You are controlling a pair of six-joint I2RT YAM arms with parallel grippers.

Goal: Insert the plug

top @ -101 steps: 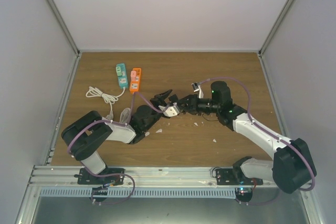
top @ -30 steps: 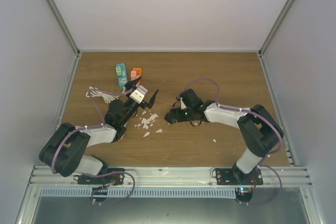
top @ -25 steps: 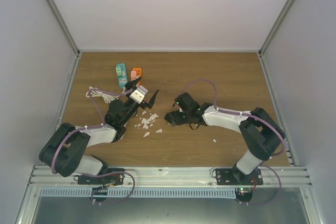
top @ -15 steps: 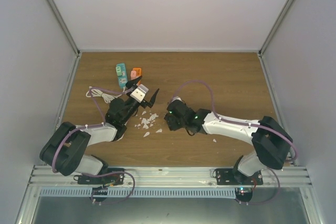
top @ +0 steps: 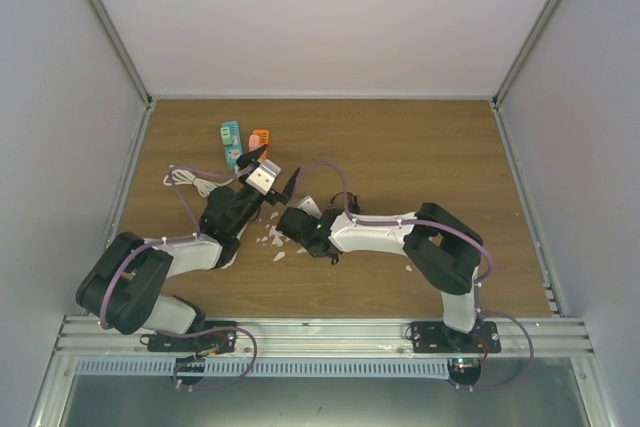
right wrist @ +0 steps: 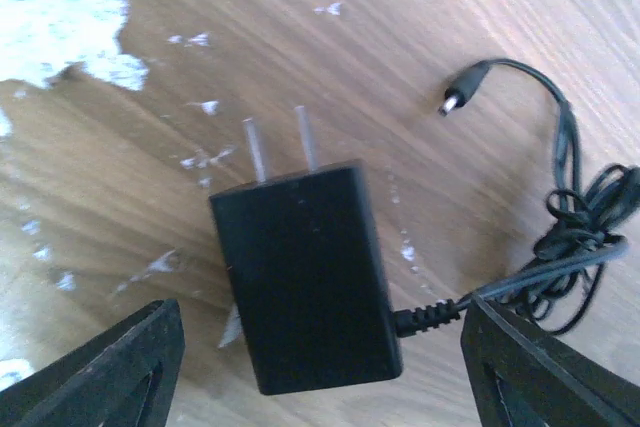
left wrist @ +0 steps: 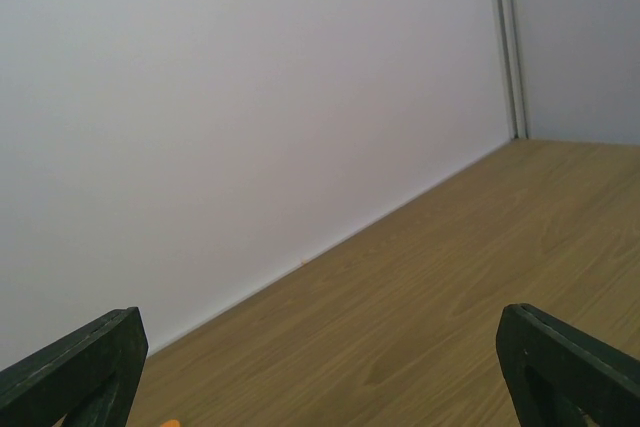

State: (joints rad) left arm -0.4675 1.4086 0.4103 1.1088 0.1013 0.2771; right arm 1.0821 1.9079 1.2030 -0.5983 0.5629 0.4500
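The black rectangular power adapter (right wrist: 305,277) with two metal prongs lies flat on the wooden table (right wrist: 420,7), mid-frame in the right wrist view. The right gripper (right wrist: 320,372) straddles it, fingers wide apart and clear of it. The left gripper (left wrist: 320,377) also gapes, holding nothing. The orange plastic power strip (top: 259,137) sits upper left in the overhead view.

Nothing legible anywhere right now. The right wrist view is right on top of the adapter (right wrist: 305,282), and its black face shows no print that can be made out. From above, the teal strip (top: 231,139) and the orange strip (top: 259,136) are far too small for any marking on them to be read.
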